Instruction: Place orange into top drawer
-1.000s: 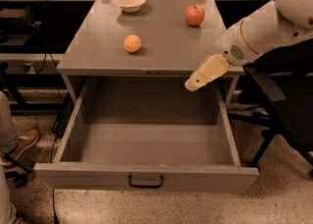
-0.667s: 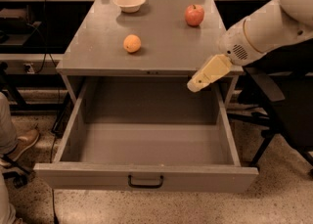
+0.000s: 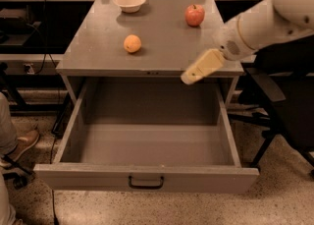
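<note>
Currently you have: desk point(image 3: 93, 52), grey. Top drawer point(image 3: 73, 177), pulled open toward you, long axis left to right, handle at front. Pincer point(image 3: 190, 75) over the desk's front-right edge, pointing down-left; spread or pressed together, cannot tell. Apple point(image 3: 195, 15), back right. Orange point(image 3: 132, 43) on desk, left of centre; round, no long axis.

Orange point(image 3: 132, 43) on tabletop point(image 3: 162, 47), left of centre. Apple point(image 3: 195, 15) behind it, to the right; bowl point(image 3: 129, 2) at back left. Top drawer point(image 3: 147, 177) open below front edge. Gripper point(image 3: 188, 77) at tabletop's front right edge, above drawer.
</note>
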`<act>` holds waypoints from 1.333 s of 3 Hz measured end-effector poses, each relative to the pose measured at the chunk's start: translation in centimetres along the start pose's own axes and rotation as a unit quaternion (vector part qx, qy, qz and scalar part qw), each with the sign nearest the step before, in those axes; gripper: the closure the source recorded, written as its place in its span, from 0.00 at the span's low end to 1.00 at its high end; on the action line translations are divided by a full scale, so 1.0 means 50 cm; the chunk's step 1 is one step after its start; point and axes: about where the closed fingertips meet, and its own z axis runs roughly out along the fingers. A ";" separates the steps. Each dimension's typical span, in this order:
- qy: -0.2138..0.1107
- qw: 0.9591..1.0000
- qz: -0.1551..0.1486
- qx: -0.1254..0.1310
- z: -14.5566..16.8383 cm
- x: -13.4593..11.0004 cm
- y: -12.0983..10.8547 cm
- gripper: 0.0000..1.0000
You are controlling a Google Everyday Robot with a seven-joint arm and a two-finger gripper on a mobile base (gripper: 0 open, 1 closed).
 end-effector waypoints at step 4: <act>-0.101 0.995 -0.021 -0.002 0.340 -0.275 -0.111 0.00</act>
